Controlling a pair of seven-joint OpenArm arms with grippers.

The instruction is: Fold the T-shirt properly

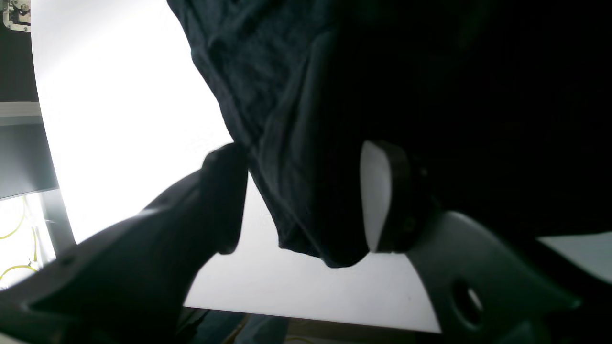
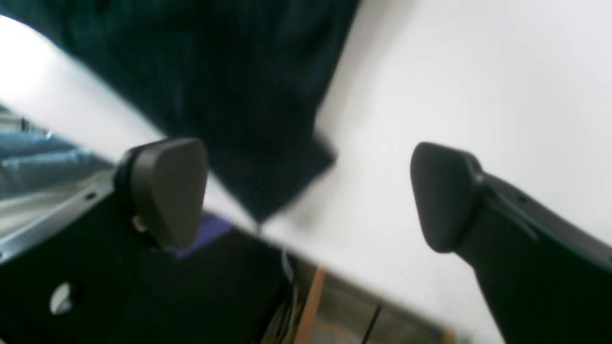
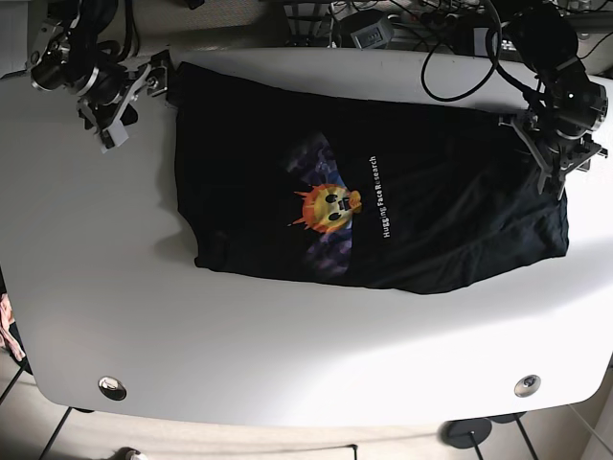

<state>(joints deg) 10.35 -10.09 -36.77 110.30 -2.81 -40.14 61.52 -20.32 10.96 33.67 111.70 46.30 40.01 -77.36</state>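
The left gripper (image 1: 306, 196) is open above the black T-shirt (image 3: 364, 206), holding nothing, the dark cloth showing through the gap and past the pale pad (image 1: 375, 196) on one side. In the base view this left gripper (image 3: 557, 153) is sitting at the shirt's far right edge, where the fabric is gathering into creases below it. The right gripper (image 2: 306, 196) is standing with its jaws wide apart and nothing between them; a corner of the shirt (image 2: 267, 177) is lying just beyond the gap, above the white table (image 2: 478, 86), and the wrist picture is blurred, so whether any pad is touching the cloth cannot be told. From the base view the right gripper (image 3: 120, 101) is hovering just beside the shirt's upper left corner. The step in hand is looking like the taking of two grips before a fold: neither end is being held yet. The next move is calling for the right gripper to settle over that corner and close on it, low enough to catch the cloth without bunching it. The shirt is lying spread across the middle of the table (image 3: 96, 316), printed side up, with an orange sun-like face (image 3: 329, 206) and a line of white lettering (image 3: 376, 196) showing, fairly flat on the left and rumpled on the right.
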